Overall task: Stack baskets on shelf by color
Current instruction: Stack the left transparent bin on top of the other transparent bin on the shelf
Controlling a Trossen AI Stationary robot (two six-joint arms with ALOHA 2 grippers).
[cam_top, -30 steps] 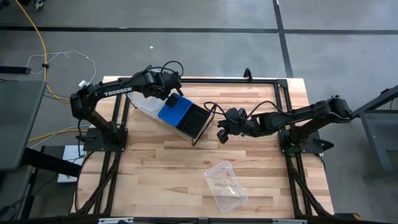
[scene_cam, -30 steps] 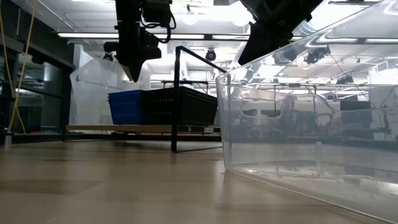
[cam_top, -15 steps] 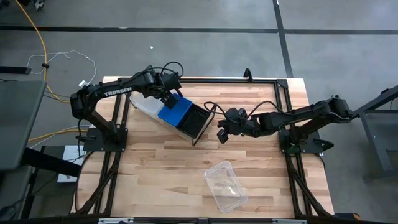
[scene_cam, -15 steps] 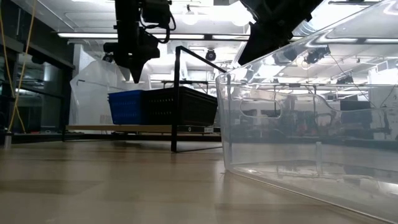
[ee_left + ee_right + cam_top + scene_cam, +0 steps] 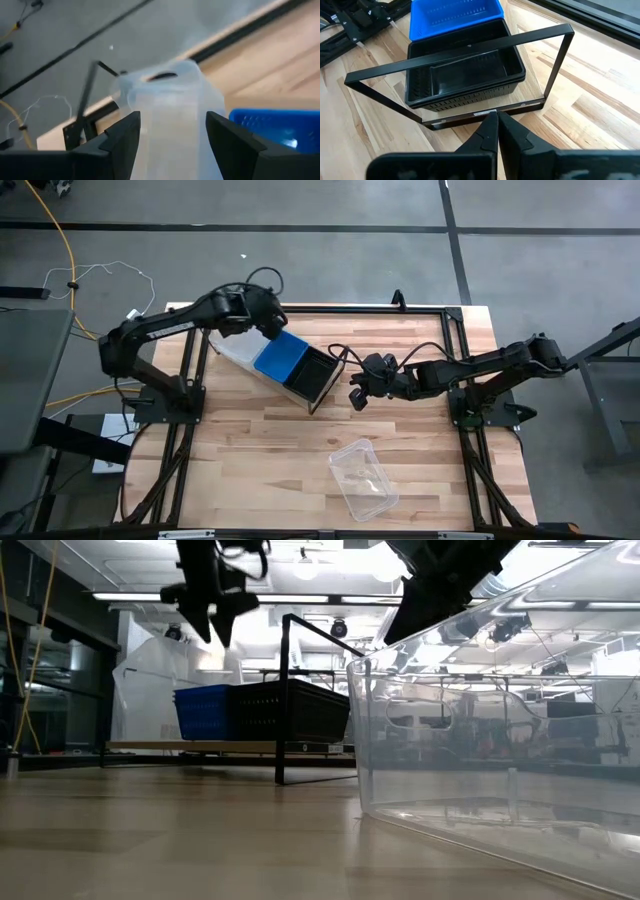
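The shelf, a wood base with a thin black frame, stands at the table's far middle. On it a clear basket stack, a blue basket and a black slatted basket sit side by side. My left gripper hangs open above the clear stack and touches nothing. The blue basket lies beside it. My right gripper hovers shut just right of the shelf, facing the black basket. One clear basket rests on the table near the front.
The table's black rail frame runs along the far edge and down both sides. The loose clear basket fills the low view's right half. Bare wood lies in front of the shelf on the left.
My left gripper has opened and risen from just over the blue basket's far end. It has barely moved sideways and hangs over the clear stack. The baskets on the shelf have stayed where they were.
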